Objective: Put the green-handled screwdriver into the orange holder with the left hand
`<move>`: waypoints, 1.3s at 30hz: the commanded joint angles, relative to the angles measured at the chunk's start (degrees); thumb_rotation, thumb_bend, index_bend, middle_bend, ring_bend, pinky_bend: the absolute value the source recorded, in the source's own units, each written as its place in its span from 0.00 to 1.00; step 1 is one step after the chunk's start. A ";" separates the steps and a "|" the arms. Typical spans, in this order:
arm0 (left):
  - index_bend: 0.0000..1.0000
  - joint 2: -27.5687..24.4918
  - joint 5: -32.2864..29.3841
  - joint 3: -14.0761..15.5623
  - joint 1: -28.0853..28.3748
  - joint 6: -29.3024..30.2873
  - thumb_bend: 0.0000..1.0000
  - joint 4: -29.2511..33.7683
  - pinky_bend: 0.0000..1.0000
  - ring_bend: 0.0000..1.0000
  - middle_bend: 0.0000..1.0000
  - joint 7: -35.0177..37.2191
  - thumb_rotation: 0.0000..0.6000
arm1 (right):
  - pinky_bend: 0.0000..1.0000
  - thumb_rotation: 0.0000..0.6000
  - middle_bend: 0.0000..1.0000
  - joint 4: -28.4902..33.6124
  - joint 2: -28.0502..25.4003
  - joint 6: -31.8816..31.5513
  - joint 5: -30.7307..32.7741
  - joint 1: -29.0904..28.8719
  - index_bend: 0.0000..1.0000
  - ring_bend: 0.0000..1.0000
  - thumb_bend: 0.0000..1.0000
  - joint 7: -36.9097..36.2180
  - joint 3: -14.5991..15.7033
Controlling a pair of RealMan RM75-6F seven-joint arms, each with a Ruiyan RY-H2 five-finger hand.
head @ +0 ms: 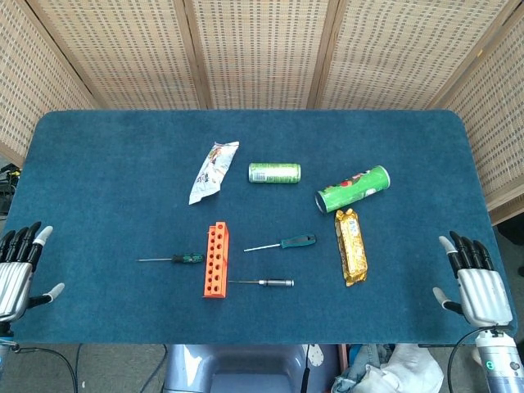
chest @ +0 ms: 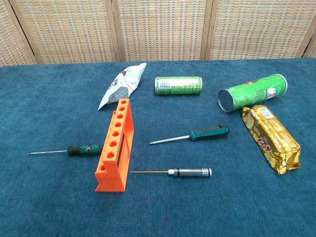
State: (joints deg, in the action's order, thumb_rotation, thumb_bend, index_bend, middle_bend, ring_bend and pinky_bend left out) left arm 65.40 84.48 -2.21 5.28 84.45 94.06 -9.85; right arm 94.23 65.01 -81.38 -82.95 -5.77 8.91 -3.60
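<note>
The orange holder (head: 216,259) (chest: 116,144) stands near the table's front, its row of holes facing up. A small green-handled screwdriver (head: 187,258) (chest: 85,149) lies flat against the holder's left side, its thin tip pointing left. A teal-handled screwdriver (head: 295,241) (chest: 209,133) lies to the right of the holder. My left hand (head: 18,270) hovers open at the table's front left corner, far from the screwdriver. At the front right corner my right hand (head: 473,282) is open too. Neither hand appears in the chest view.
A metal-handled screwdriver (head: 276,282) lies in front of the holder's right side. Behind are a white snack bag (head: 213,170), a green can (head: 274,173), a green chip tube (head: 353,188) and a gold biscuit pack (head: 350,246). The blue table (head: 98,180) has woven screens behind.
</note>
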 commanded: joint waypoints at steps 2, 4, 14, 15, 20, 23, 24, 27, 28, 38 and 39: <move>0.02 -0.10 -0.03 -0.43 0.34 0.03 0.14 1.44 0.00 0.00 0.00 -0.42 1.00 | 0.00 1.00 0.00 0.08 -0.06 0.09 0.13 0.01 0.00 0.00 0.23 -0.06 0.01; 0.05 -0.18 0.24 -0.75 0.72 0.00 0.14 2.44 0.00 0.00 0.00 -0.80 1.00 | 0.00 1.00 0.00 0.07 -0.03 0.18 0.21 -0.03 0.00 0.00 0.23 -0.04 0.00; 0.25 2.03 -2.12 -3.87 5.87 -4.83 0.15 9.76 0.00 0.00 0.00 -7.20 1.00 | 0.00 1.00 0.00 0.10 0.21 0.45 -0.12 -0.27 0.00 0.00 0.23 0.23 0.17; 0.26 2.65 -2.97 -4.07 6.43 -5.72 0.16 10.07 0.00 0.00 0.00 -7.88 1.00 | 0.00 1.00 0.00 0.08 0.26 0.47 -0.16 -0.30 0.00 0.00 0.23 0.26 0.19; 0.31 7.38 -9.34 -5.65 10.53 -11.69 0.19 10.71 0.00 0.00 0.00 -12.32 1.00 | 0.00 1.00 0.00 0.04 0.24 0.59 -0.20 -0.36 0.00 0.00 0.23 0.00 0.24; 0.33 9.27 -11.18 -6.22 11.77 -12.62 0.20 10.38 0.00 0.00 0.00 -14.12 1.00 | 0.00 1.00 0.00 0.03 0.19 0.63 -0.14 -0.37 0.00 0.00 0.23 -0.13 0.23; 0.33 9.81 -11.75 -6.35 12.08 -12.84 0.20 10.24 0.00 0.00 0.00 -14.64 1.00 | 0.00 1.00 0.00 0.02 0.18 0.64 -0.11 -0.37 0.00 0.00 0.23 -0.19 0.22; 0.33 11.98 -14.23 -6.96 13.57 -13.86 0.21 9.76 0.00 0.00 0.00 -16.96 1.00 | 0.00 1.00 0.00 -0.07 0.15 0.65 0.01 -0.36 0.00 0.00 0.23 -0.44 0.17; 0.34 12.85 -15.28 -7.25 14.26 -14.32 0.21 9.59 0.00 0.00 0.00 -17.81 1.00 | 0.00 1.00 0.00 -0.11 0.12 0.66 0.06 -0.36 0.00 0.00 0.23 -0.59 0.14; 0.40 18.89 -23.07 -9.10 19.71 -16.43 0.23 8.44 0.00 0.00 0.00 -25.78 1.00 | 0.00 1.00 0.00 -0.23 -0.17 0.55 0.19 -0.31 0.00 0.00 0.23 -1.46 0.02; 0.40 19.59 -23.78 -9.17 20.11 -16.42 0.23 8.04 0.00 0.00 0.00 -26.29 1.00 | 0.00 1.00 0.00 -0.23 -0.19 0.55 0.19 -0.30 0.00 0.00 0.23 -1.55 0.02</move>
State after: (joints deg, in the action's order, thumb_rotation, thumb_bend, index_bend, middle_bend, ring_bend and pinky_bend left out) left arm 84.05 61.63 -11.10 24.61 68.21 102.64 -35.40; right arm 94.00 64.82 -80.83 -82.76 -6.07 7.36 -3.58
